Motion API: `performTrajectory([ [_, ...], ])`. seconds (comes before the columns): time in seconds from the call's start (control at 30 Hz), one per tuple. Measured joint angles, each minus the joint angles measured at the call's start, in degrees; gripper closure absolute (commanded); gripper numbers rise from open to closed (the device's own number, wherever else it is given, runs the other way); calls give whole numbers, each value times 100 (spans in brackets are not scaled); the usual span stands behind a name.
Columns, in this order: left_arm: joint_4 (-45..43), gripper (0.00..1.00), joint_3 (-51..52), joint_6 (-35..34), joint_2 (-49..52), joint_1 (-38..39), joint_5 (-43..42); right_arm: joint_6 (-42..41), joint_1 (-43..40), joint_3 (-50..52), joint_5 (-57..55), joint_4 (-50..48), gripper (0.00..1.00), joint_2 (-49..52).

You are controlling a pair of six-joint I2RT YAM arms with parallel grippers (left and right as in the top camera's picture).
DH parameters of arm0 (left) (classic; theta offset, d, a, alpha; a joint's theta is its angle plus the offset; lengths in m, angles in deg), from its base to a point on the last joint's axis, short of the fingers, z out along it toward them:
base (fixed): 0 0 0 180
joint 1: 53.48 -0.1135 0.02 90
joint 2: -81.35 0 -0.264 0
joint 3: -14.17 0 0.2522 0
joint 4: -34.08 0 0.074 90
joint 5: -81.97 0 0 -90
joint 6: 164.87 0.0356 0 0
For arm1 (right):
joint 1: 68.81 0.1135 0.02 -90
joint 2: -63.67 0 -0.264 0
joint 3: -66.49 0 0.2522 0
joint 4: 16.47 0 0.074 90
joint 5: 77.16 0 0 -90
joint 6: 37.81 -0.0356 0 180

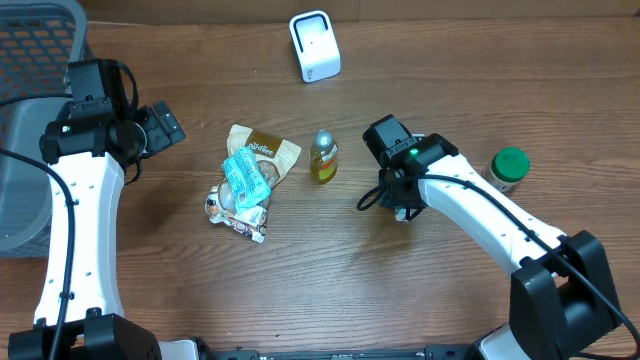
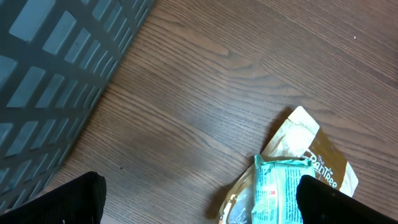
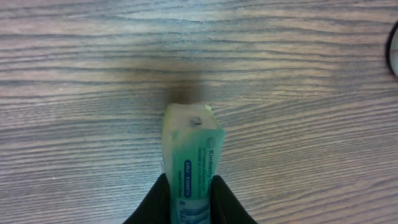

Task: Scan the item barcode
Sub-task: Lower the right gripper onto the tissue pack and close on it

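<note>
The green pack point(image 3: 191, 163) is in the right gripper point(image 3: 189, 198). Its two black fingers point(image 3: 157, 200) squeeze the bottom end of the pack from both sides. In the right wrist view the pack sticks out toward 12 o'clock, over the brown wood table point(image 3: 74, 74). It has white letters on it. I cannot see a barcode on the side that shows.

From above, the right gripper point(image 1: 398, 203) is a bit to the right of the middle of the table point(image 1: 330, 290). The arm covers the pack there, so it hardly shows.

The white scanner point(image 1: 314, 45) stands at about 11 o'clock from the right gripper, well apart, near the far edge of the table. A small bottle point(image 1: 323, 157) with yellow stuff in it lies at about 10 o'clock from the gripper, close by. A jar with a green lid point(image 1: 508, 167) sits at about 2 o'clock from it.

A pile of snack bags point(image 1: 250, 182) lies at 9 o'clock, past the bottle. A brown bag is at the top of the pile and a teal pack point(image 2: 273, 186) lies on it.

The left gripper point(image 1: 160, 126) is at 9 o'clock from the pile. Its jaws are spread wide and hold nothing. A gray basket point(image 1: 30, 60) sits at the far left edge of the table.
</note>
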Motion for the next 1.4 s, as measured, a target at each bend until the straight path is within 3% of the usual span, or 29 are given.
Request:
performTrajectory([
  [0.2, 0, 1, 0, 2, 0, 0, -2, 24, 2, 105, 7, -61, 78, 0],
  [0.27, 0, 0, 0, 0, 0, 0, -2, 37, 2, 105, 13, -87, 69, 0],
  [0.3, 0, 0, 0, 0, 0, 0, 0, 50, 2, 105, 28, -92, 60, 0],
  [0.43, 0, 1, 0, 0, 0, 0, -2, 72, 4, 105, 81, -94, 48, 0],
  [0.67, 0, 1, 0, 0, 0, 0, -2, 59, -24, 105, 223, -195, 44, 0],
  [0.8, -2, 0, 0, 0, 0, 0, -2, 50, -302, 105, 256, -437, 51, 0],
  [0.97, 2, 1, 0, 0, 0, 0, 0, 39, -826, 105, 256, -433, 82, 0],
  [1.13, 0, 0, 0, 0, 0, 0, -2, 44, -1064, 105, 249, -203, 96, 0],
  [1.4, 0, 0, 0, 0, 0, 0, -2, 57, -1060, 232, 560, -319, 96, 0],
])
